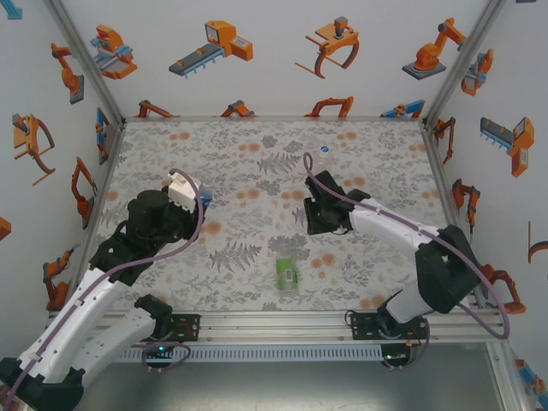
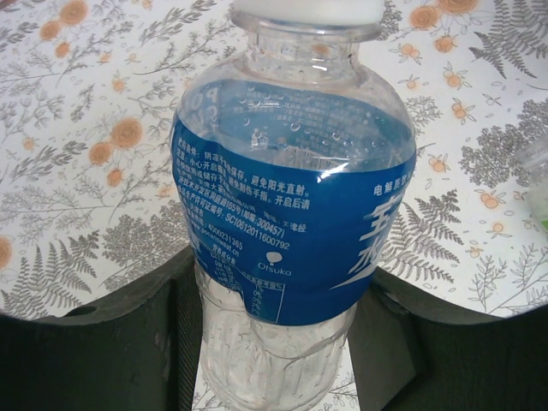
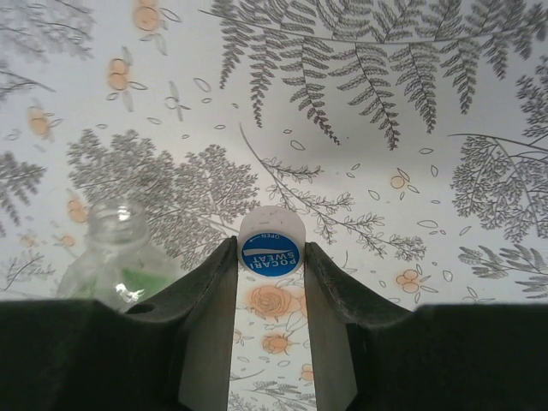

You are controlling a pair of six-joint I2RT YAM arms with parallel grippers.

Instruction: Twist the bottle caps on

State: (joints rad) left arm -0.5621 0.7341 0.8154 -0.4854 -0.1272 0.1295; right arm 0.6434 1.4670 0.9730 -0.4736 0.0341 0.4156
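Observation:
My left gripper [image 2: 278, 287] is shut on the lower body of a clear bottle with a blue label [image 2: 295, 193]; a white cap [image 2: 308, 8] sits on its neck. In the top view this gripper [image 1: 199, 195] holds that bottle [image 1: 208, 195] at the left of the table. A white bottle cap with a blue top [image 3: 270, 248] is pinched between the fingertips of my right gripper [image 3: 270, 254], over the floral cloth. A green-labelled bottle [image 3: 116, 253] stands to its left with its neck open. From above, the right gripper [image 1: 318, 223] is at mid-table, the green-labelled bottle [image 1: 287, 272] nearer the front.
A plain clear bottle [image 1: 324, 157] stands behind the right gripper, towards the back of the table. White walls with robot pictures close in the back and both sides. The floral cloth [image 1: 248, 163] covers the whole table; an aluminium rail runs along the front edge.

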